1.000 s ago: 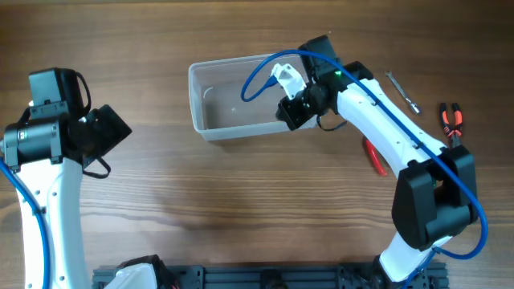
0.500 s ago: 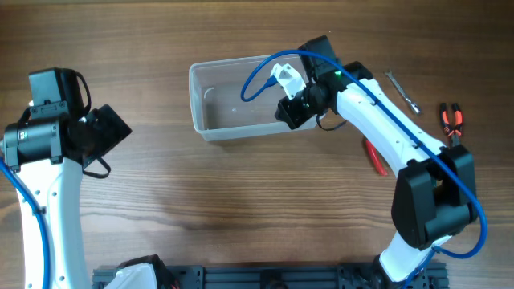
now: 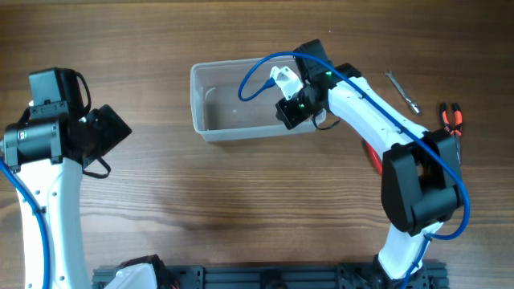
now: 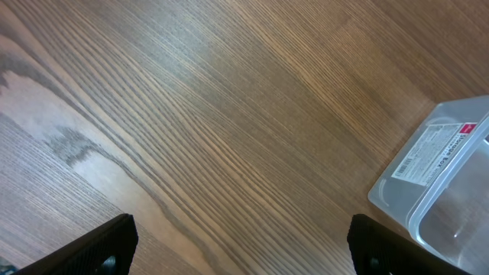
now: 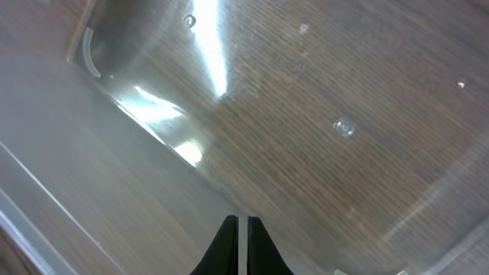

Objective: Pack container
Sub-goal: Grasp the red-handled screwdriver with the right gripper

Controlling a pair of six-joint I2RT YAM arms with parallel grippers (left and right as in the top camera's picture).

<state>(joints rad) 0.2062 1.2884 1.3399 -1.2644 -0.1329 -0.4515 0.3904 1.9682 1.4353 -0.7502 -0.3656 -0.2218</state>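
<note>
The container [image 3: 196, 98] is a clear plastic tub at the back middle of the table, and I see nothing inside it. My right gripper [image 3: 291, 111] is at its near right wall. In the right wrist view the two dark fingers [image 5: 242, 231] are shut with only a thin slit between them, on the container's clear wall, and the tub floor [image 5: 321, 107] lies beyond. My left gripper [image 4: 243, 244] is open and empty, held above bare wood at the left. The container's labelled corner [image 4: 437, 164] shows at the right of the left wrist view.
Right of the container lie a thin metal tool [image 3: 402, 91], red-and-black pliers [image 3: 451, 119] and a red-handled tool [image 3: 374, 158] partly under my right arm. A dark rail [image 3: 265, 278] runs along the table's front edge.
My right arm has swung its elbow in towards the container and the gripper has shifted slightly left and towards the front at the wall. The container has barely moved. The left arm is still.
</note>
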